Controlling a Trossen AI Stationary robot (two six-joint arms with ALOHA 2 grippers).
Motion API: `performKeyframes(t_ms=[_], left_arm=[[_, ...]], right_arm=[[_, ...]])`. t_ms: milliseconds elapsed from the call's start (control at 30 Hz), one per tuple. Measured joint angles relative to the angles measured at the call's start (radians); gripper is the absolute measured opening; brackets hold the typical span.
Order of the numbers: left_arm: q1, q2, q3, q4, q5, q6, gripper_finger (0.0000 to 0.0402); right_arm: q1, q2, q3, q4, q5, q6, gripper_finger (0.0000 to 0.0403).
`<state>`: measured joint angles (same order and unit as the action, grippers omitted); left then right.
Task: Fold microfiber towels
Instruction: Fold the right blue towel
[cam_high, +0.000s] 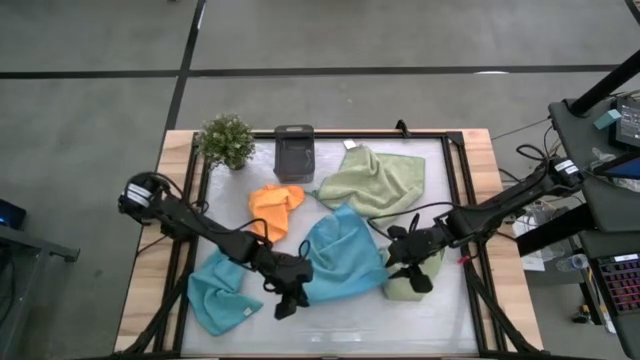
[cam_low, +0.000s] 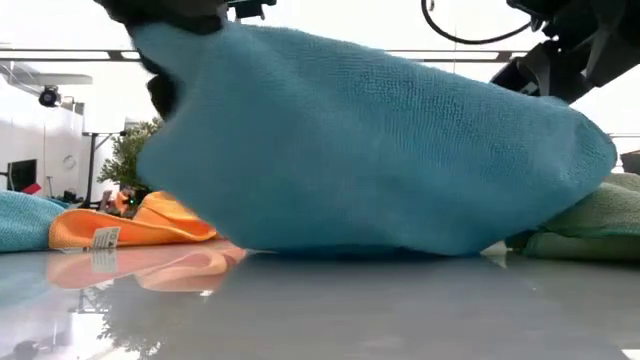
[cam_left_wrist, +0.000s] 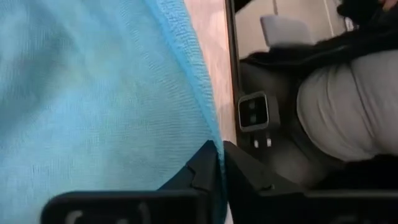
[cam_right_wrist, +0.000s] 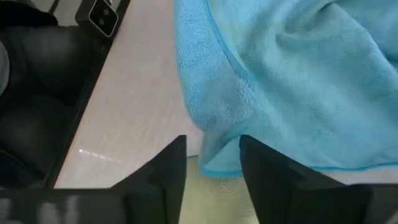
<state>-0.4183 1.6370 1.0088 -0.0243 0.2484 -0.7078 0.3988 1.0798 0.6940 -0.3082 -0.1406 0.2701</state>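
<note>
From above: pale surface (cam_high: 330, 318) on grey concrete floor; blue towel (cam_high: 345, 258) bunched between left claw (cam_high: 290, 297) and right claw (cam_high: 412, 268). Low down: bright room, ceiling beams. Left wrist: fingers pinched shut on blue hem. Right wrist: fingers parted, hem between, ungripped.

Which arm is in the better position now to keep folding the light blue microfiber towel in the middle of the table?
Probably the left: the left gripper pinches the edge of the light blue microfiber towel, while the right gripper stands open beside it.
</note>
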Motion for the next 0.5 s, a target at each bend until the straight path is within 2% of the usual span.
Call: performKeyframes(t_ms=[233, 333, 500], left_arm=[[0.004, -0.003, 0.000, -0.084, 0.002, -0.046, 0.0099], [0.024, -0.006, 0.000, -0.110, 0.003, -0.037, 0.0132], [0.104, -0.018, 0.005, -0.125, -0.056, 0.026, 0.0154]], right_arm=[[-0.005, -0.008, 0.038, -0.046, 0.013, -0.092, 0.0171], [-0.022, -0.004, 0.037, -0.040, 0.063, -0.135, 0.0169], [-0.084, 0.003, 0.016, 0.028, 0.092, -0.199, 0.0153]])
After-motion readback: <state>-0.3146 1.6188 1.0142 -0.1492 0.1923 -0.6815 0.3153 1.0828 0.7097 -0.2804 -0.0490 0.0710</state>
